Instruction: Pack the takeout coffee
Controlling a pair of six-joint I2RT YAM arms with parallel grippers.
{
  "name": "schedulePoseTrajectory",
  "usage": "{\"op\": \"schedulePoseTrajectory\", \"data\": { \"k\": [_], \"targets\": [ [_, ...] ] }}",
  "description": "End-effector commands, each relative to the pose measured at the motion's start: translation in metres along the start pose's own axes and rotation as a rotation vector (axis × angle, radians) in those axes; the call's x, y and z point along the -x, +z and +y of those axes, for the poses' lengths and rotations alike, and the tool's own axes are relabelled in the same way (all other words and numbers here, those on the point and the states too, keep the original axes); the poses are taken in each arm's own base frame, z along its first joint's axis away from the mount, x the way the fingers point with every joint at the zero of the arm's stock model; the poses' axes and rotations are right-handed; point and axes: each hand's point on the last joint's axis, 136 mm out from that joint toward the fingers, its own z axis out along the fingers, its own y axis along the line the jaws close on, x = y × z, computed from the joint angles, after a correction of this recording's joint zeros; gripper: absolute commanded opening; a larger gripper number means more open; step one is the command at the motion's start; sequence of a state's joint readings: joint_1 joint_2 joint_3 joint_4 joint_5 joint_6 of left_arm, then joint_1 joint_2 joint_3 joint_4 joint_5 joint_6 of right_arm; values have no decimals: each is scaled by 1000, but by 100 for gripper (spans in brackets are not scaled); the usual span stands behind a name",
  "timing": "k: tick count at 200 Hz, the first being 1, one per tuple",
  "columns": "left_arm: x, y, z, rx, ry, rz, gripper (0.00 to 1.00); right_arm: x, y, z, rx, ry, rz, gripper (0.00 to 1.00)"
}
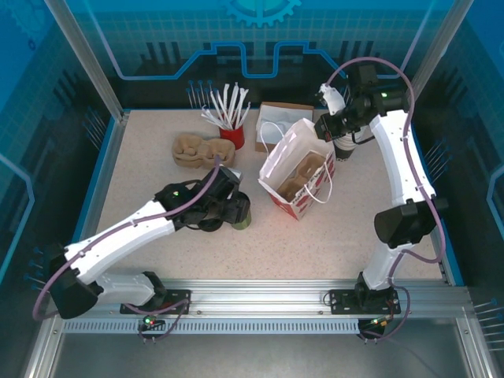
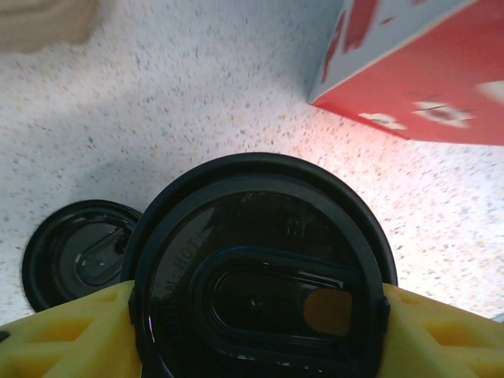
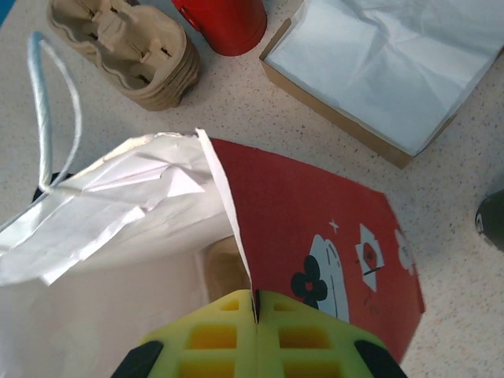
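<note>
My left gripper [image 2: 260,339] is closed around the takeout coffee [image 2: 260,260], near the middle of the table [image 1: 142,185], so I can lift it. My right gripper [image 3: 256,319] is pinched shut on the rim of the paper bag [image 3: 315,228], to hold its mouth open for the cup.

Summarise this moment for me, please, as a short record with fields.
left pincer: closed around the small olive-green paper cup with a round black plastic lid
right pincer: shut on the top edge of the red-and-white paper bag
bag contents: a brown cardboard cup carrier
beside the cup: a loose black plastic lid on the speckled table
task state: cup outside the bag, not yet packed
</note>
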State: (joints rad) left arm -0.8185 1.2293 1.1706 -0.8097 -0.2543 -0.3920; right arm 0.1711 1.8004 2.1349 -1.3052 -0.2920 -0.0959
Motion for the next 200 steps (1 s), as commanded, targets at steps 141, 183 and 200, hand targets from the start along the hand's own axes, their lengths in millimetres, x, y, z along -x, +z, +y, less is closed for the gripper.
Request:
{"op": "schedulePoseTrajectory", "data": {
  "k": [141, 183, 200],
  "targets": [
    [95, -157, -23, -166, 65, -331, 64, -18, -10, 71, 182, 24, -12, 0],
    [109, -152, -36, -204, 72, -365, 64, -19, -6, 91, 245, 35, 5, 0],
    [113, -149, -43, -227, 71, -379, 63, -19, -4, 95, 255, 40, 7, 0]
  ]
}}
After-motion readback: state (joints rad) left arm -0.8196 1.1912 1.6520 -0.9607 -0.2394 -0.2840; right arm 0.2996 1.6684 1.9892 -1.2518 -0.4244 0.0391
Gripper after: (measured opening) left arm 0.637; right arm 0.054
